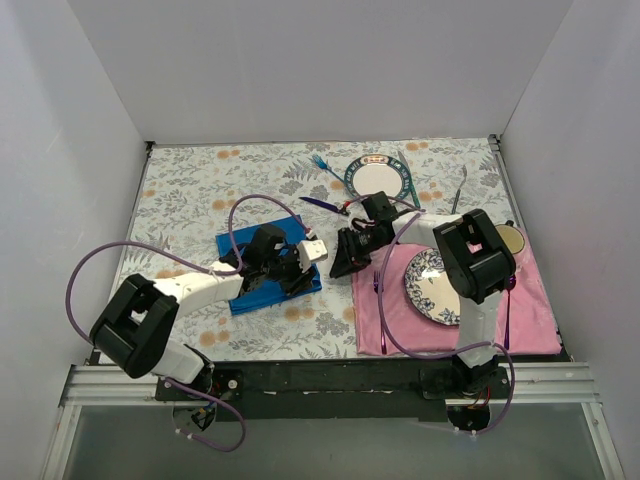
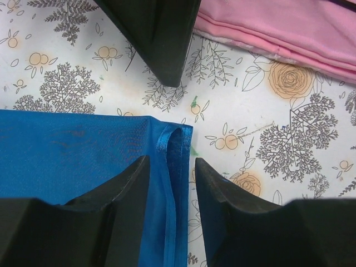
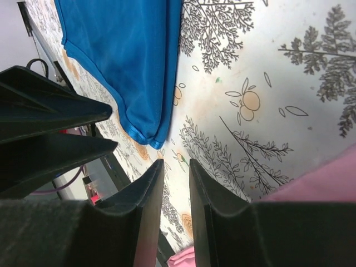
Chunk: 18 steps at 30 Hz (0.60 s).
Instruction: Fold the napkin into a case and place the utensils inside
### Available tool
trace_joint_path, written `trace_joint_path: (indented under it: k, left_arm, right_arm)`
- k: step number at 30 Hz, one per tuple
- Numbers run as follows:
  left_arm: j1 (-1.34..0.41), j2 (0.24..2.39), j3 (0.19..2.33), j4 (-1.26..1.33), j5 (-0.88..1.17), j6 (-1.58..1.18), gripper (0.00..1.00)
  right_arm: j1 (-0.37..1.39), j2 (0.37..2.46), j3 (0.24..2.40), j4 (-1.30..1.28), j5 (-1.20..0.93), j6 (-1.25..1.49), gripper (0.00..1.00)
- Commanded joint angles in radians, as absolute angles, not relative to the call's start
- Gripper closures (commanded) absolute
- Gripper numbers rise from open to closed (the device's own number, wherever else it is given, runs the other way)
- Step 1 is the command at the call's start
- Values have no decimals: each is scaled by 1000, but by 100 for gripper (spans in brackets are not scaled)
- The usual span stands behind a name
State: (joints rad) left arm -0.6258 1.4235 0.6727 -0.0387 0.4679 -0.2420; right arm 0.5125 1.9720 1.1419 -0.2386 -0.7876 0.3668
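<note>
The blue napkin (image 1: 245, 298) lies folded into a rectangle on the flowered tablecloth, left of centre. My left gripper (image 1: 298, 278) is low over its right edge. In the left wrist view the gripper (image 2: 171, 164) is open, and its jaws straddle the napkin's doubled hem (image 2: 173, 146). My right gripper (image 1: 339, 266) hovers just right of the napkin. It is narrowly open and empty above bare tablecloth (image 3: 175, 164), and the napkin's corner (image 3: 146, 130) lies just beyond its tips. The light-blue fork (image 1: 322, 163) and the dark purple knife (image 1: 320, 203) lie at the back, left of a plate.
A teal-rimmed plate (image 1: 378, 178) with a teal knife (image 1: 405, 166) beside it stands at the back. A pink placemat (image 1: 535, 318) at front right carries a patterned plate (image 1: 432, 283) and a magenta fork (image 1: 378, 300). White walls enclose the table.
</note>
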Motion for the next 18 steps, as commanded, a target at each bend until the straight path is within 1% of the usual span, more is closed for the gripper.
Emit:
trace_joint_path:
  k: [1, 6, 14, 18]
  left_arm:
    - [-635, 1439, 710, -14, 445, -206, 63]
    - [-641, 1459, 712, -17, 449, -195, 63]
    - [-641, 1466, 693, -15, 449, -179, 79]
    - [-641, 1470, 689, -14, 449, -186, 82]
  right_arm:
    - [535, 1977, 1143, -167, -799, 403, 66]
    - [569, 1993, 1138, -146, -792, 433, 66]
    - [589, 2017, 1135, -144, -770, 448, 66]
    - [592, 2028, 1138, -143, -767, 453, 66]
